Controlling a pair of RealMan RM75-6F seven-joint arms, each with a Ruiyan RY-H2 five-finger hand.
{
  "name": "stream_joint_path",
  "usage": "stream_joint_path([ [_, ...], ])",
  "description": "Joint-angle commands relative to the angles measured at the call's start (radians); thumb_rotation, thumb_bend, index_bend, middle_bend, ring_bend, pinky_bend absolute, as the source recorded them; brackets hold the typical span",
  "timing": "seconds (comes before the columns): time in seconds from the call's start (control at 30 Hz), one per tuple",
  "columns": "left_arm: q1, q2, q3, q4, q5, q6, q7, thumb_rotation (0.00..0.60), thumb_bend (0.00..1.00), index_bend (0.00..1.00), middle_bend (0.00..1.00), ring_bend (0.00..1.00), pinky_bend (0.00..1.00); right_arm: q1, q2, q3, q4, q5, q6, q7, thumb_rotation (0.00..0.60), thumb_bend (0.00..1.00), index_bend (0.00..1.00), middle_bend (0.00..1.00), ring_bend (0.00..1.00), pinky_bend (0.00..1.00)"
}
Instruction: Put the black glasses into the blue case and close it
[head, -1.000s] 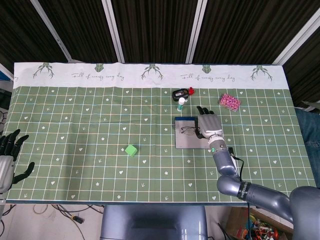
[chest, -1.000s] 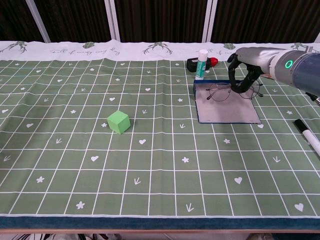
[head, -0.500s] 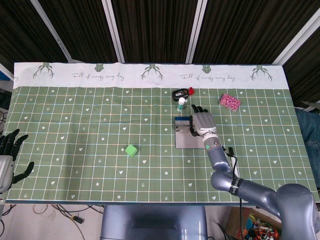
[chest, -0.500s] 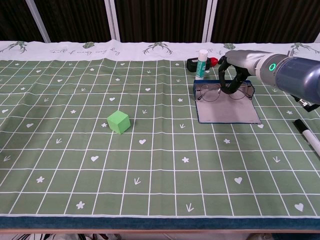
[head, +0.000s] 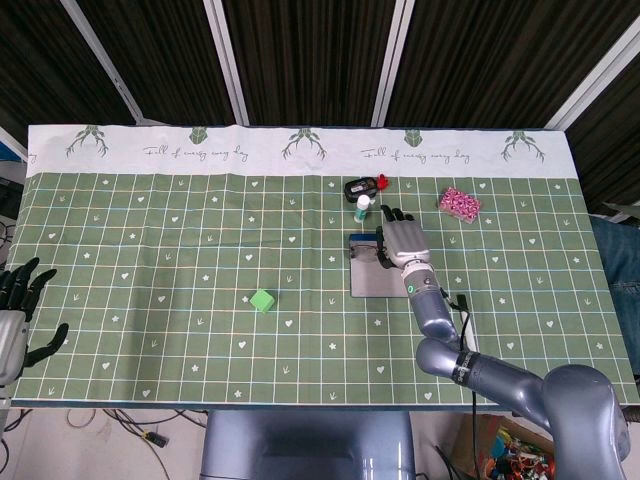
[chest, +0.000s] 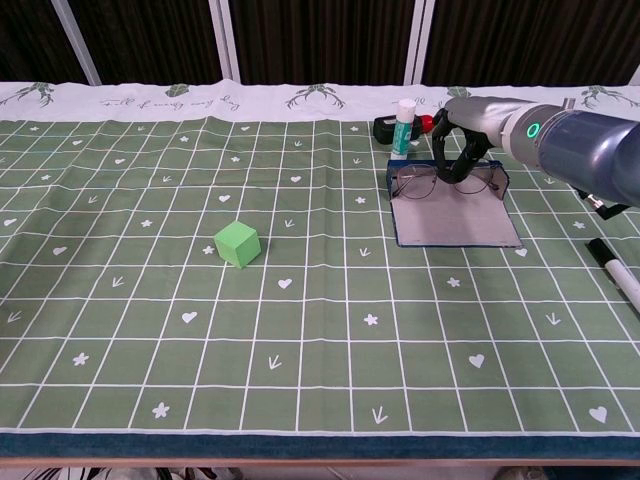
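Note:
The blue case (head: 380, 282) (chest: 455, 225) lies open and flat right of the table's centre, grey lining up. The black glasses (chest: 417, 184) (head: 364, 252) sit over the case's far edge, near its blue back rim. My right hand (head: 401, 243) (chest: 461, 140) reaches in nearly level from the right with its fingers curled around the middle of the frame, holding it. My left hand (head: 16, 318) hangs off the near-left table edge, fingers spread, holding nothing; the chest view does not show it.
A green cube (head: 262, 301) (chest: 237, 243) sits left of the case. A white bottle (head: 362, 208) (chest: 404, 128) and a black-and-red item (head: 358, 187) (chest: 386, 128) stand just behind the case. A pink object (head: 459, 204) lies far right. A black marker (chest: 615, 272) lies near right.
My right hand has carried the glasses slightly left over the open case. The left hand has stayed put.

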Motion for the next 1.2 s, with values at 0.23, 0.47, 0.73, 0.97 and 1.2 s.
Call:
stream_joint_path([
  [0.23,0.000,-0.001,0.001,0.001,0.000,-0.001,0.003,0.600,0.31,0.11,0.00,0.00,0.00,0.006,0.006,-0.001,0.018,0.010,-0.023,0.008,0.600,0.48,0.67,0.07,0.10,0.18],
  [0.47,0.000,-0.001,0.001,0.000,0.000,0.000,0.004,0.600,0.31,0.11,0.00,0.00,0.00,0.005,0.017,-0.006,0.028,0.008,-0.057,0.030,0.600,0.48,0.67,0.07,0.10,0.18],
  [0.73,0.001,-0.001,0.001,-0.001,0.002,0.002,0.003,0.600,0.31,0.11,0.00,0.00,0.00,0.004,0.016,-0.012,0.050,0.001,-0.083,0.057,0.600,0.48,0.67,0.07,0.10,0.18],
  [0.97,0.001,-0.001,0.001,0.000,0.003,0.003,0.003,0.600,0.31,0.11,0.00,0.00,0.00,0.005,0.017,-0.019,0.060,-0.008,-0.089,0.067,0.600,0.46,0.53,0.07,0.09,0.18],
  [1.2,0.002,-0.001,0.001,0.000,0.004,0.005,0.002,0.600,0.31,0.11,0.00,0.00,0.00,0.008,0.024,-0.033,0.058,0.018,-0.095,0.044,0.600,0.43,0.39,0.08,0.08,0.18],
])
